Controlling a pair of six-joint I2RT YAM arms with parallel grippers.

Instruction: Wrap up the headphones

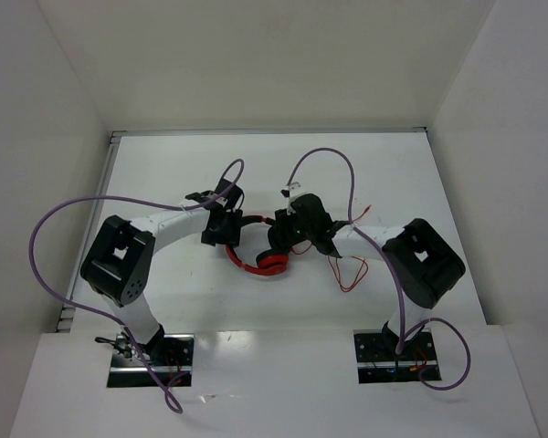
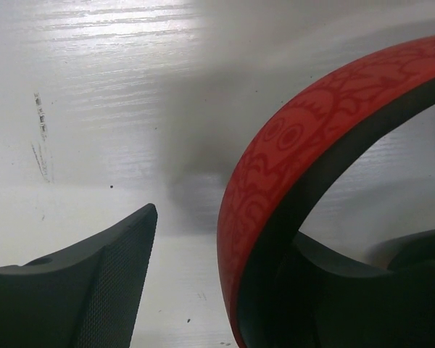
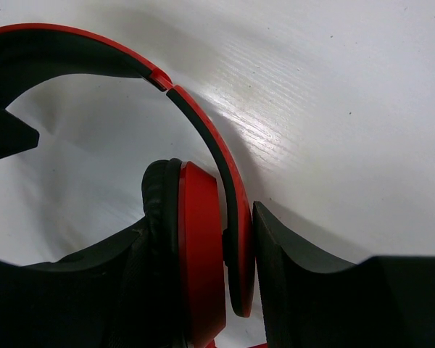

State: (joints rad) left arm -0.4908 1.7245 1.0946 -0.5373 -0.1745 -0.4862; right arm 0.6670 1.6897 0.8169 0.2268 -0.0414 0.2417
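White walled tabletop (image 1: pixel 183 301): the headphones (image 1: pixel 265 265) are seen at centre, headband (image 2: pixel 290 152) spanning from left gripper (image 1: pixel 221 230) to right gripper (image 1: pixel 297 239). One ear cup (image 3: pixel 199 246) is pinched by the right gripper; the headband is straddled by the spread left gripper.

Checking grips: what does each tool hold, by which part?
Right tool clamps the headphones by one ear cup. Left tool straddles the headband with a gap, holding nothing.
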